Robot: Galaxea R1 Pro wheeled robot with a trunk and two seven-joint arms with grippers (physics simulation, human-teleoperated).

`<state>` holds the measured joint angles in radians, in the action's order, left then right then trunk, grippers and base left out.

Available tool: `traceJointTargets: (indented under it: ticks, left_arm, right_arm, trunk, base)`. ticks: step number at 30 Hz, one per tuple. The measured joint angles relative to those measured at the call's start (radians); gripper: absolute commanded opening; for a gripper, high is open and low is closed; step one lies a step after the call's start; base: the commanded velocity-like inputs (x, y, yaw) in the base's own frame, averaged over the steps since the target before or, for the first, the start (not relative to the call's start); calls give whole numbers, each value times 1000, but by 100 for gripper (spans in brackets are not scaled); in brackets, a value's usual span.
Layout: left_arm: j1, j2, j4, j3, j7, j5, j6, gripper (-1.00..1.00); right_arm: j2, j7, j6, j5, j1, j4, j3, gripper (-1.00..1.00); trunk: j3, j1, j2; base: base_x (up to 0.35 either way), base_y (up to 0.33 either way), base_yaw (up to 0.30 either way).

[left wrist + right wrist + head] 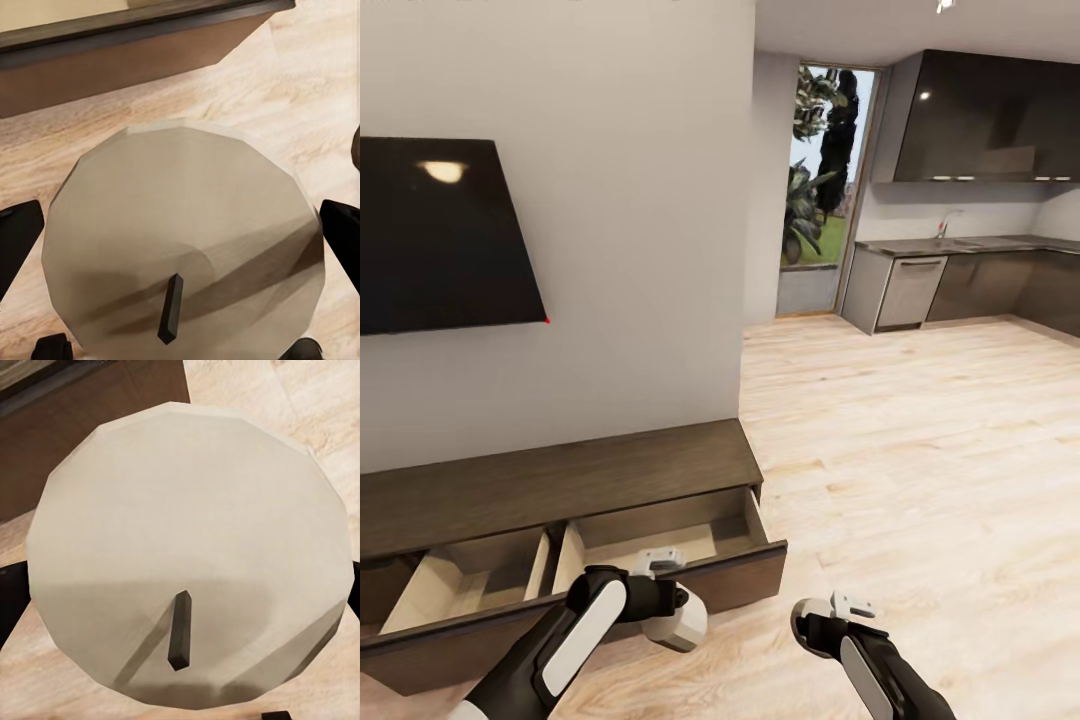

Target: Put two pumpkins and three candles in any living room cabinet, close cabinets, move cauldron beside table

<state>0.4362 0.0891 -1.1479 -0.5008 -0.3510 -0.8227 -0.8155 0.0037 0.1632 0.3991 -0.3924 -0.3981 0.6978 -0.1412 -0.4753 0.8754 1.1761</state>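
Nearest, each wrist view looks straight down on the round pale top of a candle with a short dark wick: one in the left gripper (180, 300), the left candle (184, 240), and one in the right gripper (180, 690), the right candle (187, 577). Dark finger pads (16, 240) flank the left candle on either side, so those jaws look closed on it; the right jaws show as dark slivers at the candle's edges and also seem to be holding it. In the head view the left gripper (665, 590) hangs at the front edge of the open drawer (660, 535), and the right gripper (830, 615) over the wooden floor (920, 470) just beside that drawer's corner. The candles look stiff, smooth-sided and fairly light; wax may slip under a hard squeeze, so a hold around the mid-body, as here, seems best, and the wick should be left alone. Beyond, the dark-brown cabinet (550, 480) stands against the wall with two pale-lined drawers pulled out; the left drawer (470, 580) is cut off at the frame edge. I cannot see the candles' sides or height, nor the third candle, pumpkins or cauldron. A television (440, 235) hangs above, and the grey kitchen (980, 270) lies far off.
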Motion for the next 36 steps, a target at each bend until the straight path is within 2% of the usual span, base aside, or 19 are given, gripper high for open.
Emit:
traceJointTargets:
  ticks: [8,17,22,28,36]
  left_arm:
    - [0,24,0,2,6,-2,0,-100]
    - [0,28,-1,2,5,-4,1,-100]
    - [0,28,-2,2,6,-3,1,-100]
    - [0,31,-3,2,7,-1,1,-100]
    - [1,58,-88,0,6,-7,-6,-100]
  right_arm:
    - [0,4,0,1,0,1,-4,-100]
    - [0,5,0,7,0,1,-8,-100]
    - [0,5,-1,11,0,1,-27,-100]
    - [0,5,-1,11,0,1,-31,-100]
    - [0,1,4,12,0,15,-31,-100]
  trunk:
    - [0,0,0]
    - [0,0,0]
    - [0,0,0]
    - [0,0,0]
    - [3,-4,-7]
  base:
    - [0,0,23]
    - [0,0,261]
    - [1,0,289]
    - [143,0,216]
    - [22,0,17]
